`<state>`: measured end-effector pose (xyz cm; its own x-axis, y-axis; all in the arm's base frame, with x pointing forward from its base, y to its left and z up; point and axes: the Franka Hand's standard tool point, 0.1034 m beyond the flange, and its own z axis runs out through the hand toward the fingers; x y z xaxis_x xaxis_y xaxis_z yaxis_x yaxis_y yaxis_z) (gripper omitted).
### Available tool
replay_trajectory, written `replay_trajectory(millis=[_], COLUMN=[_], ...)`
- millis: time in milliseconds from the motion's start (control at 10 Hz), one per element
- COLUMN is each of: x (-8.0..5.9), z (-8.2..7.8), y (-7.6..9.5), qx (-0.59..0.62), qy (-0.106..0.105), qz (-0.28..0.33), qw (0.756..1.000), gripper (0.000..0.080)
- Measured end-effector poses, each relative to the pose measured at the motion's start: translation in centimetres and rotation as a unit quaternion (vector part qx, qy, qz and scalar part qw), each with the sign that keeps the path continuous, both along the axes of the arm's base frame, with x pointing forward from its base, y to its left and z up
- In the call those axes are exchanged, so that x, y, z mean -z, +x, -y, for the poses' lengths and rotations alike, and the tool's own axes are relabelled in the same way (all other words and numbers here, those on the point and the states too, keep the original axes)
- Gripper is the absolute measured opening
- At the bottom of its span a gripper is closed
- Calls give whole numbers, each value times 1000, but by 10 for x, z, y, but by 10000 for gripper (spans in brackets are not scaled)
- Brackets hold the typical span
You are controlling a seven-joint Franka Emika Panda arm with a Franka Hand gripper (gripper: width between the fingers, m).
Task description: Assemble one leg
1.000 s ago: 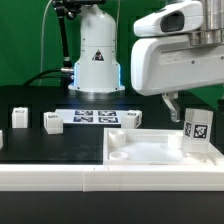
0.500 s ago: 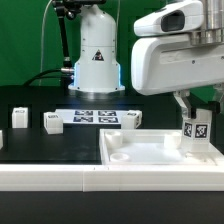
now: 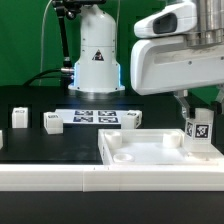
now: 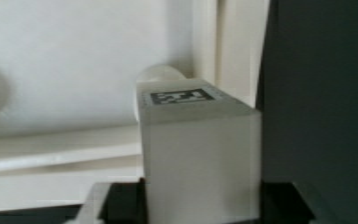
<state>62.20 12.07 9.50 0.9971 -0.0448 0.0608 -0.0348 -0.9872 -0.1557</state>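
A white block-like leg [image 3: 200, 133] with a black-and-white tag on its face stands upright over the right part of the large white tray-like piece [image 3: 150, 152]. My gripper [image 3: 200, 112] is shut on the leg from above, its fingers on either side of the top. In the wrist view the leg [image 4: 199, 145] fills the middle between the two dark fingers, with the white tray-like piece [image 4: 69, 70] behind it. Whether the leg's base touches the tray-like piece I cannot tell.
Other white legs stand on the black table at the exterior view's left [image 3: 19, 117], [image 3: 52, 122] and behind the tray-like piece [image 3: 131, 119]. The marker board [image 3: 92, 116] lies in front of the arm's white base [image 3: 97, 60]. A white ledge [image 3: 50, 177] runs along the front.
The gripper has closed on the leg. The tray-like piece has shifted a little to the exterior view's left.
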Motion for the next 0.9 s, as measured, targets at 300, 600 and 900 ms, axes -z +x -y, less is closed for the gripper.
replay_trajectory(millis=[300,600,900], x=[0,0,1], z=[2,6,8], y=[4,7,7], qx=[119,259,408], qy=[8,25,35], qz=[-3,-11,-19], qw=[993,965,912], gripper=[294,294,294])
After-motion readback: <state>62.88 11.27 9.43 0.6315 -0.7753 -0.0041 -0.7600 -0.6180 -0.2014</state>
